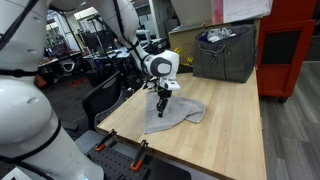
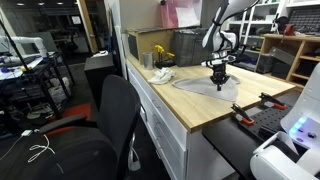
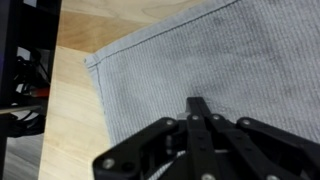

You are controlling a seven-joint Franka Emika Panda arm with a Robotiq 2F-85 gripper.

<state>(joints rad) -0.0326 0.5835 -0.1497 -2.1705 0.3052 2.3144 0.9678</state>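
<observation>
A grey cloth point(image 1: 180, 113) lies spread on the light wooden table point(image 1: 230, 130), and it also shows in the other exterior view point(image 2: 198, 85). My gripper point(image 1: 162, 103) points down at a slant onto its middle, also seen in an exterior view point(image 2: 219, 82). In the wrist view the two black fingers point(image 3: 197, 103) are pressed together with their tips on the cloth point(image 3: 240, 50), which seems pinched between them. The cloth's hemmed edge and a corner point(image 3: 97, 60) show to the left, with bare wood beyond.
A dark grey bin point(image 1: 225, 52) stands at the back of the table. A yellow object point(image 2: 158, 52) and a small white thing point(image 2: 162, 75) sit near the table's far end. A black office chair point(image 2: 105, 120) stands beside the table. Clamps point(image 1: 140, 152) grip the table's front edge.
</observation>
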